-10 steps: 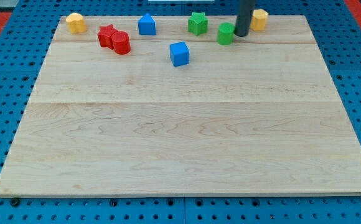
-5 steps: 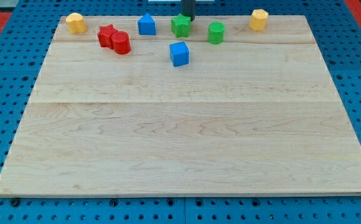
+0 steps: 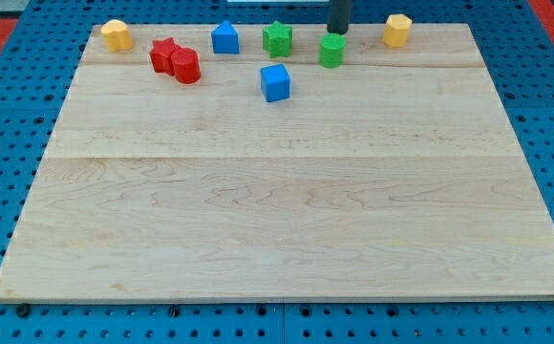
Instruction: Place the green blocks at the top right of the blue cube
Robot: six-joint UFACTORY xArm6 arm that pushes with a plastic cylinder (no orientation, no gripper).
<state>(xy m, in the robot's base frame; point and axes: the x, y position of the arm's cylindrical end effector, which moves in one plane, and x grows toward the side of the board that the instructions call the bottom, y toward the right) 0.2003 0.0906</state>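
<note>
Rod position: the dark rod is seen entering from the view's top edge, roughly upright, with my tip [image 3: 338, 32] set down at the far edge of the wooden board [image 3: 287, 239]. My tip is located just beyond the green cylinder [image 3: 331, 51], at its far side, touching or very nearly touching it; contact cannot be confirmed. No jaws are fitted to this arm, so no open or closed state applies.

The green star block [image 3: 277, 38] is found to the left of the tip, apart from it, and just left of the green cylinder with a clear gap between the two. The blue cube [image 3: 275, 82] is placed nearer than both green blocks; the star lies directly beyond it and the cylinder beyond it to the right.

A blue house-shaped block [image 3: 224, 38] is positioned left of the star. Two red blocks [image 3: 175, 60] are grouped together, touching, further left. A yellow block [image 3: 116, 34] is located at the far left corner and another yellow block [image 3: 397, 30] at the far right, right of the tip.

No brands, labels or writing can be read anywhere.
</note>
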